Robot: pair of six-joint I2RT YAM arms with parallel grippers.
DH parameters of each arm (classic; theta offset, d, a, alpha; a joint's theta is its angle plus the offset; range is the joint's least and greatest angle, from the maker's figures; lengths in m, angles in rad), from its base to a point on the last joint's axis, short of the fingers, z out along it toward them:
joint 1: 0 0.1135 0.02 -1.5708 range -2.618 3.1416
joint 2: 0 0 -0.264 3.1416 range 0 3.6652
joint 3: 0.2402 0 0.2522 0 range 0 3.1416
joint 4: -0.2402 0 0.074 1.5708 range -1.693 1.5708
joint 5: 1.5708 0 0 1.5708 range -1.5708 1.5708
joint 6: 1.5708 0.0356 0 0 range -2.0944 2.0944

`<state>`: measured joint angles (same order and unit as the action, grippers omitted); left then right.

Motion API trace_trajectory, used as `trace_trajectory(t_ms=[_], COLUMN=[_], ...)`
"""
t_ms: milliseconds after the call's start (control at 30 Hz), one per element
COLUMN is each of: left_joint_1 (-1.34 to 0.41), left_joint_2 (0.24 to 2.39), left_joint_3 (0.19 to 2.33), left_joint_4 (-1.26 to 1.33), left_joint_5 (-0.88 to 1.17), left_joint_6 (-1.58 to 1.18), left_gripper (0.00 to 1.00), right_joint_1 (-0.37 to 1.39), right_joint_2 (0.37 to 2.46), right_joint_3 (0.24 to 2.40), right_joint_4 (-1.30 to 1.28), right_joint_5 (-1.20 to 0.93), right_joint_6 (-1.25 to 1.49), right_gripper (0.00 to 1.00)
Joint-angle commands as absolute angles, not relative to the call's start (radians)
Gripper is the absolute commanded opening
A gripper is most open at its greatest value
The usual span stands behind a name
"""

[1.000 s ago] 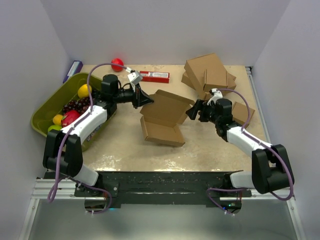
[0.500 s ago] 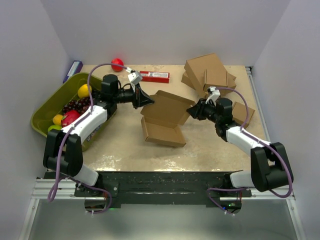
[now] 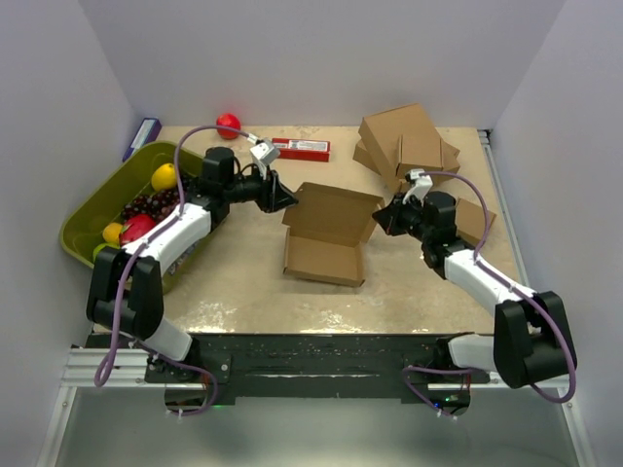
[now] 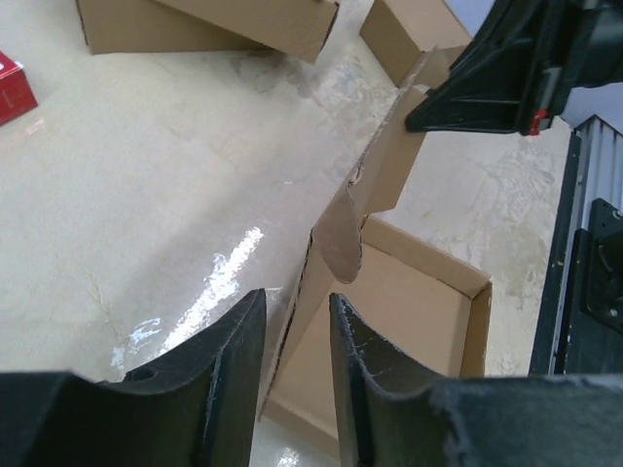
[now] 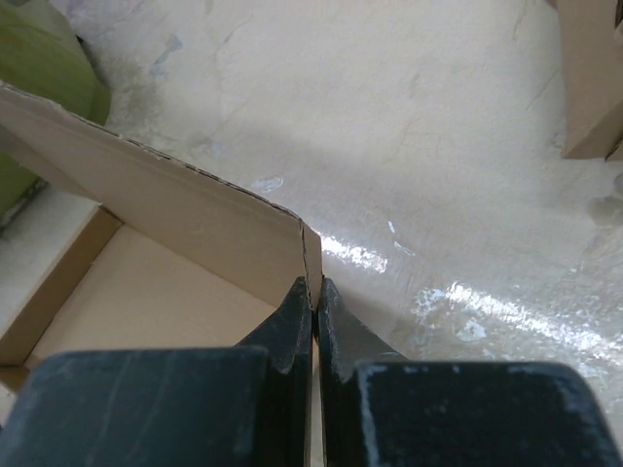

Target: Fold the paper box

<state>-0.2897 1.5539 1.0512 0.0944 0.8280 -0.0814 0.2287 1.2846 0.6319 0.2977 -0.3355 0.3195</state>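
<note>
My right tool point(image 5: 315, 292) now clamped on lid corner of plain brown corrugated cardboard mailer box point(image 3: 326, 233), mid worktop point(image 3: 243, 282); my left tool point(image 4: 297, 302) just released, jaws apart astride lid edge; lid handover done, closing next.

beige table point(image 3: 243, 282) bears paper box point(image 3: 326, 255), cardboard boxes point(image 3: 399, 131), green bin point(image 3: 95, 199).

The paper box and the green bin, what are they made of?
Paper box: brown cardboard, matte, likely corrugated; raw cut edges and a perforated fold line show in the right wrist view. Green bin: probably moulded plastic, smooth, uniform colour; hard to confirm.
</note>
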Motion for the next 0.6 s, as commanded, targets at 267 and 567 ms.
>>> trace_trajectory(t_ms=[267,567], left_joint_1=[-0.39,-0.446], left_joint_2=[1.575,1.582], left_joint_3=[1.127,1.146], left_joint_4=[-0.061,-0.113], left_joint_5=[0.591,0.414], left_joint_6=[0.071,0.089], left_gripper=[0.29,0.17], right_joint_1=[0.225,0.232], right_joint_2=[1.229,1.192], right_joint_3=[0.632,0.614], right_joint_4=[0.298,0.311], right_joint_5=[-0.252,-0.207], right_joint_6=[0.264,0.265], right_gripper=[0.0,0.0])
